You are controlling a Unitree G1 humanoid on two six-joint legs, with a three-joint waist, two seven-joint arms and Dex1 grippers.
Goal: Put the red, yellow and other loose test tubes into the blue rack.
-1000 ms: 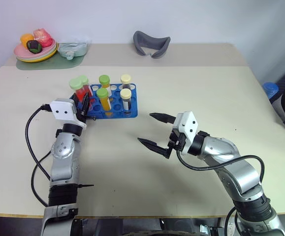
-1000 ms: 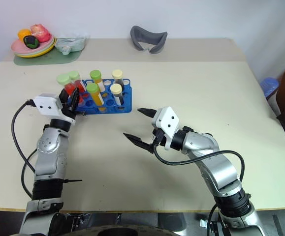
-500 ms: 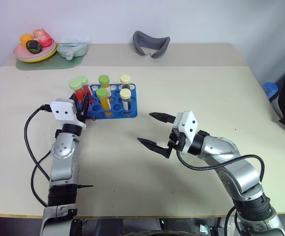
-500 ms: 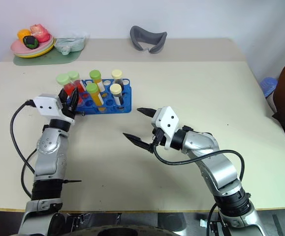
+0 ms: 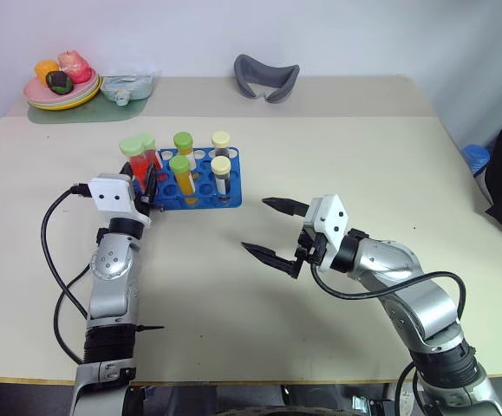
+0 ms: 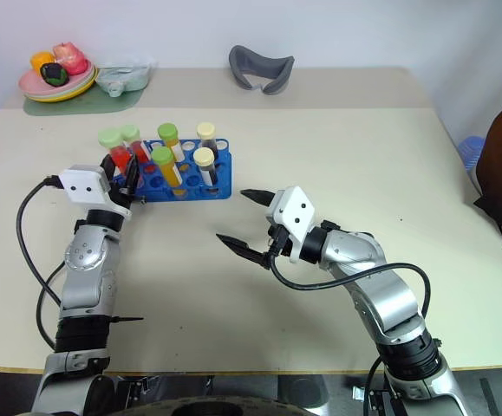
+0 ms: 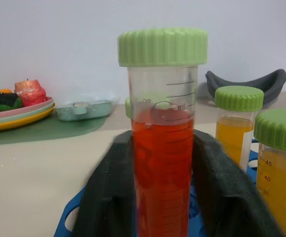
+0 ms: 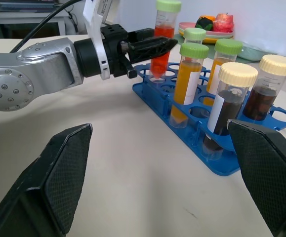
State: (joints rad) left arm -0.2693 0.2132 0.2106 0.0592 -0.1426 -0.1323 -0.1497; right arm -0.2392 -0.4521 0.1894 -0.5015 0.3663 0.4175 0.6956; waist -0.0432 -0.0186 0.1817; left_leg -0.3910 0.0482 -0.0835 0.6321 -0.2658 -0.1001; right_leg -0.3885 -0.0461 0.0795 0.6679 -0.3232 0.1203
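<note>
The blue rack (image 5: 230,202) stands on the table's left half and holds several capped tubes. Among them are yellow ones (image 5: 181,178) with green caps and dark ones (image 5: 222,176) with cream caps. A red tube (image 7: 162,148) with a green cap is held upright over the rack's near-left corner. My left gripper (image 5: 149,185) holds this tube between its fingers (image 7: 108,192). My right gripper (image 5: 255,224) hovers wide open and empty over the bare table, right of the rack.
At the back left sit a plate of toy food (image 5: 60,87) on a green mat and a pale teal tray (image 5: 127,85). A grey curved object (image 5: 266,78) lies at the back centre. The table's right half offers free room.
The left gripper's fingers still hold the red tube, which stays raised over the rack. Neither arm has moved.
</note>
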